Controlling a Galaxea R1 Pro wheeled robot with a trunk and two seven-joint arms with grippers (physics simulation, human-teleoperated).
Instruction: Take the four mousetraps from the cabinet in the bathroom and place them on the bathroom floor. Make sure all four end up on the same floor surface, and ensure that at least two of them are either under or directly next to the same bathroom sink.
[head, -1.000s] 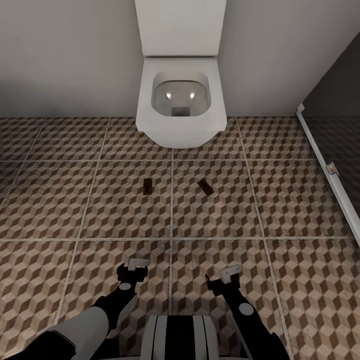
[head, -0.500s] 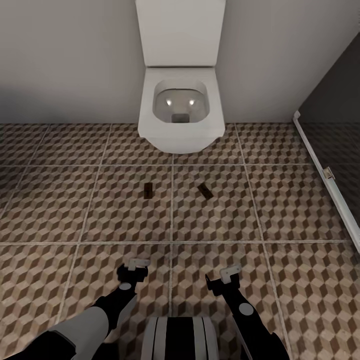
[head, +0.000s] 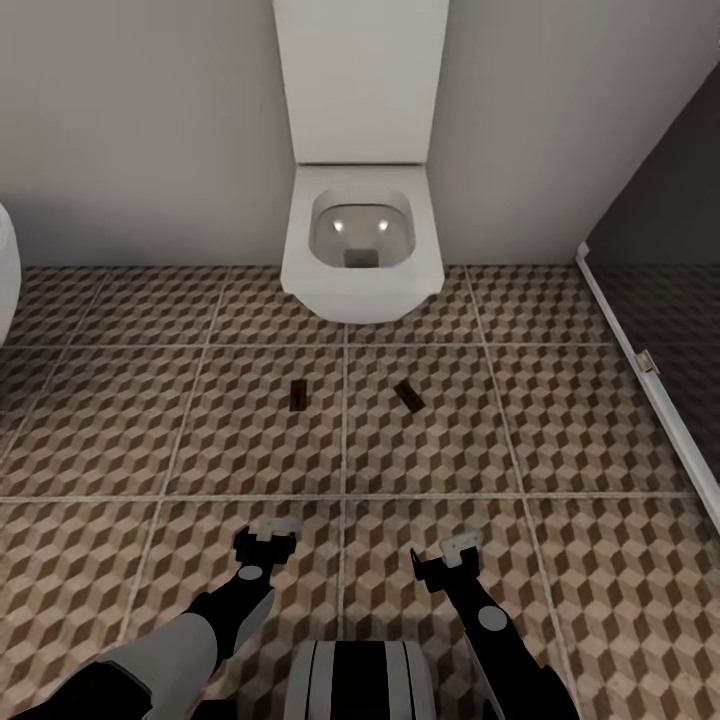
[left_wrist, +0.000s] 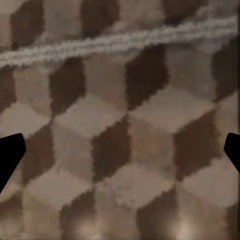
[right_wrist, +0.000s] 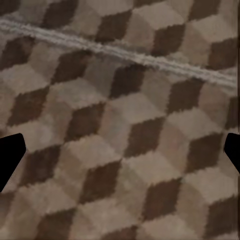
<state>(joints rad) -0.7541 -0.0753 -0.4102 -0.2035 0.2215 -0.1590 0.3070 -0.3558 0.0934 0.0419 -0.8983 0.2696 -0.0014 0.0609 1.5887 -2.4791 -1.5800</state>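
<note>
Two mousetraps lie on the cube-patterned bathroom floor (head: 120, 430) in front of a toilet, one at the left (head: 298, 396) and one at the right (head: 407, 395), a tile's width apart. Each is a small dark brown board, flat on the tiles. My left gripper (head: 265, 540) and right gripper (head: 445, 558) hang low near my trunk, well short of the traps. Both are open and hold nothing. In the wrist views the left gripper (left_wrist: 120, 155) and right gripper (right_wrist: 120, 155) look straight down at bare tiles. The bathroom sink is only partly in view, at the far left.
A white wall-hung toilet (head: 362, 240) stands against the grey back wall. A dark glass partition (head: 660, 230) with a white bottom rail (head: 640, 385) runs along the right. A white rounded edge (head: 5, 270) shows at the far left.
The whole head picture has shifted: the toilet and both traps look smaller and farther, and a white edge has come in at the left. The traps lie as before; both arms hold their pose.
</note>
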